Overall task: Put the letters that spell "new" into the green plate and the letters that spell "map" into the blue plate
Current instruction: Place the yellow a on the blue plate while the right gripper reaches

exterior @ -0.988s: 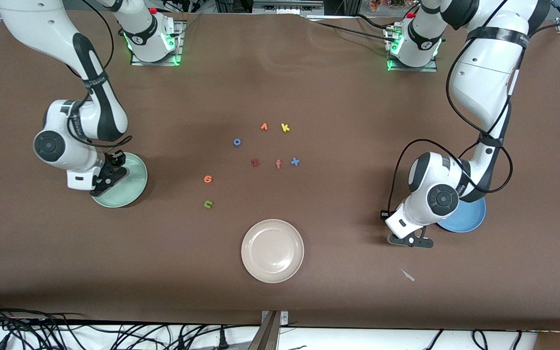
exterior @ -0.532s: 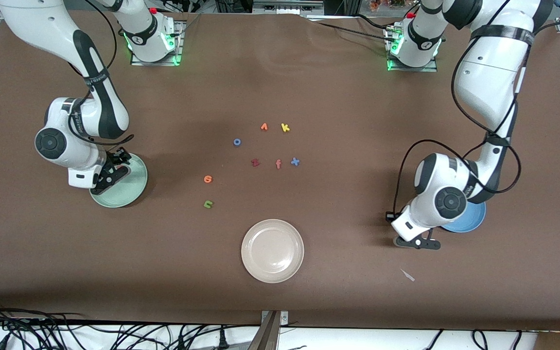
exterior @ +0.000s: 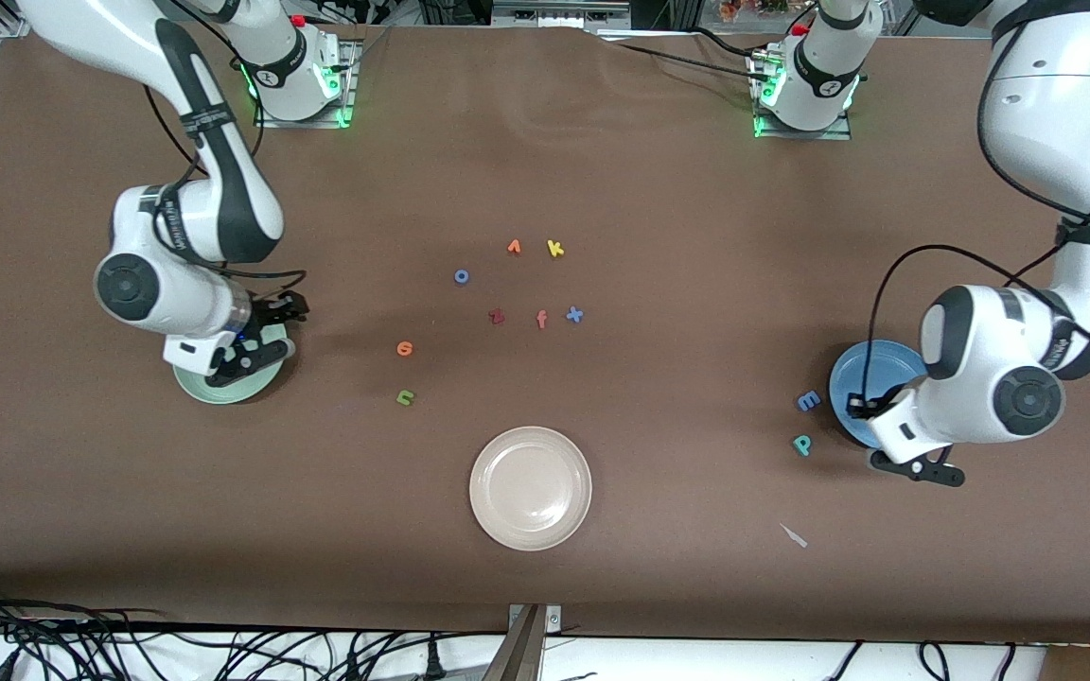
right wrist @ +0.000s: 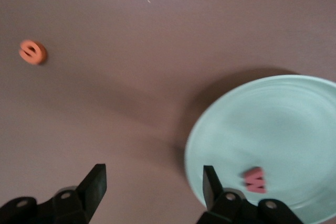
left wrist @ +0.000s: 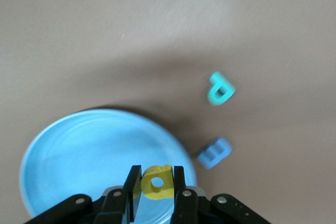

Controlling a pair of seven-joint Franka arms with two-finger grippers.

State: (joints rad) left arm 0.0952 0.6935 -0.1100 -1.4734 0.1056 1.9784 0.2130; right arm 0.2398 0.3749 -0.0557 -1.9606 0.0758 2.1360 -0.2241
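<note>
The right gripper (right wrist: pixel 152 177) is now standing spread and empty over the edge of the green plate (right wrist: pixel 294 119), where a second ago it was pressed together; the salmon w (right wrist: pixel 255 180) is lying flat inside that plate, so one letter of "new" is looking delivered. In the front view this gripper (exterior: pixel 256 352) is sitting at mid-height toward the right arm's end, edging off the plate (exterior: pixel 200 390).

The left arm has swung aside, uncovering the blue m (exterior: pixel 808 401) and the teal p (exterior: pixel 801 444), both lying on the table just beside the blue plate (exterior: pixel 862 364), low in the frame toward the left arm's end. The left gripper (left wrist: pixel 156 174) is pinching the yellow a (left wrist: pixel 156 182) over the rim of the blue plate (left wrist: pixel 89 156); a release there is looking like the next step, with the m (left wrist: pixel 215 152) and p (left wrist: pixel 220 88) waiting.

The orange e (exterior: pixel 404 349) and green n (exterior: pixel 405 397) are lying near the frame's centre, not yet collected.

The letters are looking like small, thick, matte foam cut-outs; the plates are appearing smooth, round and shallow-rimmed, faintly glossy; the table is wearing a dull brown covering.
</note>
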